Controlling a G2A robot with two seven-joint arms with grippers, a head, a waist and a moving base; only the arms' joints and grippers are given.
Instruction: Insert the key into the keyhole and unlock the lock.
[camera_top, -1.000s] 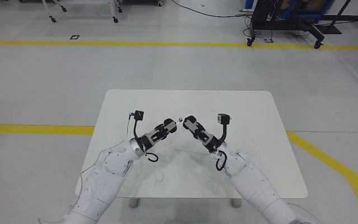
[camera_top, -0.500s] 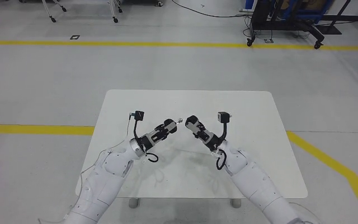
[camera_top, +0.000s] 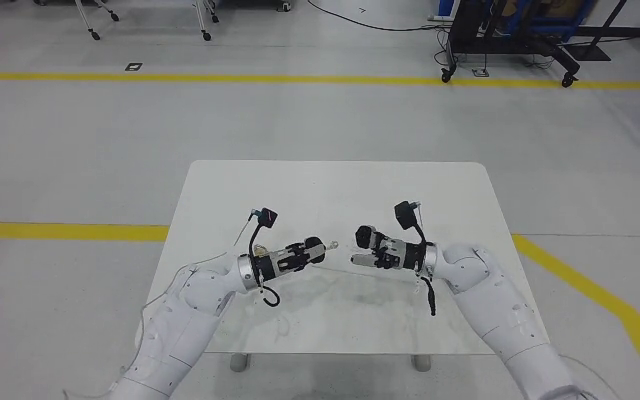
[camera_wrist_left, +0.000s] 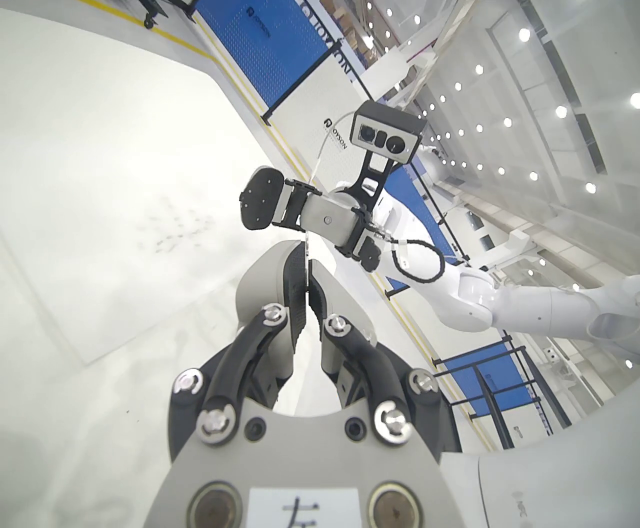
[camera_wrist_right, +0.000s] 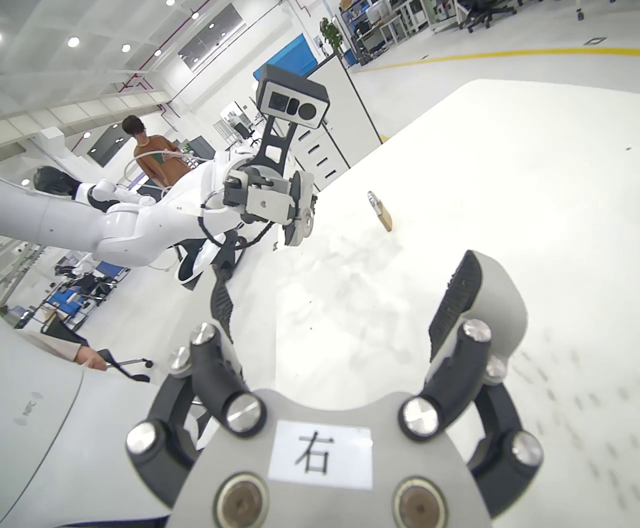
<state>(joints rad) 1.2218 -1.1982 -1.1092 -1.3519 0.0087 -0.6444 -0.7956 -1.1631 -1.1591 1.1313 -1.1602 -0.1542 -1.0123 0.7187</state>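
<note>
My left gripper (camera_top: 322, 244) hangs over the middle of the white table (camera_top: 450, 200), shut on a small silver key (camera_top: 331, 243) that points toward the right gripper. In the left wrist view the key (camera_wrist_left: 306, 252) is a thin blade pinched edge-on between the pads. A short gap away, my right gripper (camera_top: 356, 248) faces it, open and holding nothing; its jaws stand wide apart in the right wrist view (camera_wrist_right: 345, 280). A brass padlock (camera_wrist_right: 382, 214) lies on the table beyond the right gripper, below and beside the left gripper (camera_wrist_right: 299, 212), untouched.
The white table top has faint scuff marks (camera_wrist_right: 350, 280) near the padlock. Its far edge (camera_top: 340, 163) and side edges lie well away from both grippers. Yellow floor lines (camera_top: 300, 78) run past the table.
Both arms swung from the table's middle toward the near side and now lie level, facing each other. The gripper tips, almost touching a second ago, stand apart.
</note>
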